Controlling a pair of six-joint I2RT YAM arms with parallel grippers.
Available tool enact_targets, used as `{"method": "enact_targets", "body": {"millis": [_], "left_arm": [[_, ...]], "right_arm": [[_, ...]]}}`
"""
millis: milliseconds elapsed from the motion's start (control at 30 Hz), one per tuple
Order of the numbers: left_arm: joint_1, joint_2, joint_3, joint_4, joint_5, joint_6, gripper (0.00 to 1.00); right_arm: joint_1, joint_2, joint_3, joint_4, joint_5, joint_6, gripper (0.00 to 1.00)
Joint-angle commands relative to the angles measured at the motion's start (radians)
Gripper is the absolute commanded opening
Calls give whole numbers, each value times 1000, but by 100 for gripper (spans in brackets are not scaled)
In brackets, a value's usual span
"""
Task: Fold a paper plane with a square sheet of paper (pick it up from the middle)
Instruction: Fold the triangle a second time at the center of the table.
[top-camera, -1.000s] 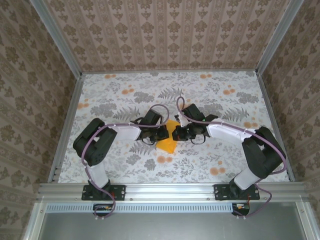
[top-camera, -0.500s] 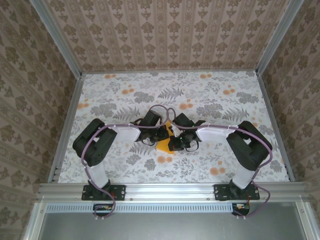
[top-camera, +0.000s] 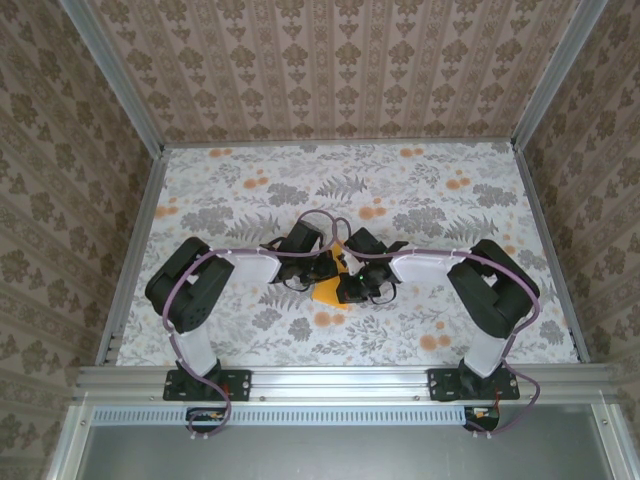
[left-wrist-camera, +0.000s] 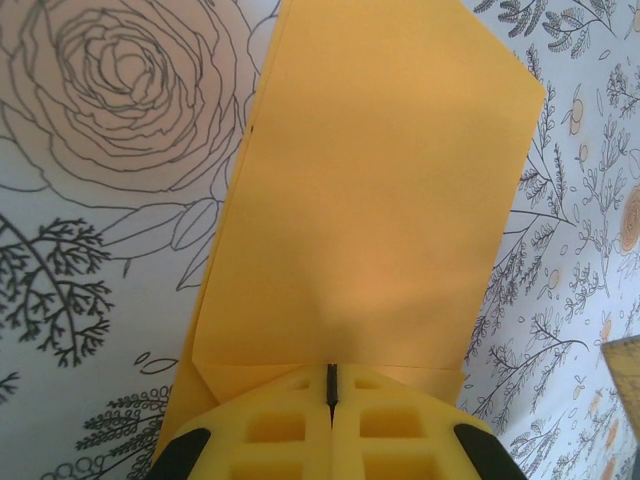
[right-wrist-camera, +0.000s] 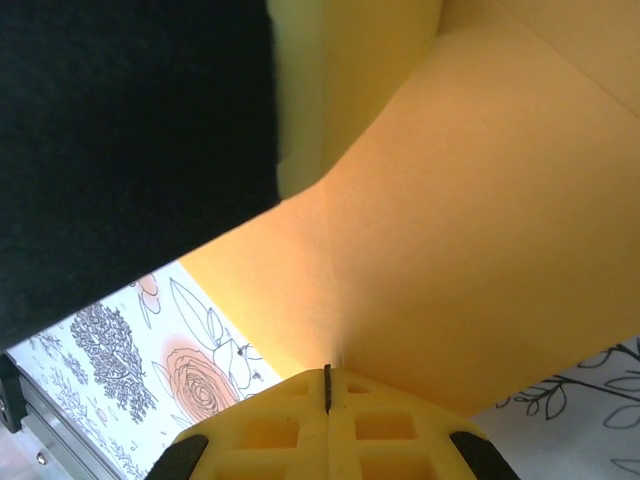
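Early stage: we've got left hand (left-wrist-camera: 331, 385) and right hand (right-wrist-camera: 327, 378) both clamped shut on the square sheet of paper (left-wrist-camera: 370, 200), mid-counter (top-camera: 450, 330), bent between them (looks doubled over once). No dart shape yet; nose and wing folds left. Floral-print counter, patterned wallpaper walls (top-camera: 330, 70), aluminium frame (top-camera: 330, 378)

Bright, even light (close-ups slightly soft)

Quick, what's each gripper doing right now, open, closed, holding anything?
Left gripper: closed, pinching the orange-yellow paper at its edge.
Right gripper: closed, pinching the same paper.
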Motion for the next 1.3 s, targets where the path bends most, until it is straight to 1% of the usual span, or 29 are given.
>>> {"method": "enact_targets", "body": {"millis": [0, 233, 333, 500, 733, 1000, 1267], "left_arm": [[-18, 51, -54, -131, -55, -9, 3], [-18, 51, -56, -140, -61, -11, 3], [-18, 53, -56, -140, -59, -11, 3], [-18, 52, -56, -139, -57, -15, 3], [-19, 52, -58, -136, -56, -18, 2], [-19, 55, -55, -138, -57, -21, 2], [-19, 55, -58, -156, -71, -28, 2]], "right_arm": [[2, 29, -22, 6, 14, 5, 3], [0, 33, -59, 22, -9, 4, 3], [-6, 6, -53, 35, -30, 16, 3], [-12, -27, 2, 55, -14, 39, 3], [-19, 20, 43, 59, 33, 57, 2], [-25, 44, 29, 71, 44, 59, 2], [-24, 40, -40, 39, -11, 28, 2]]}}
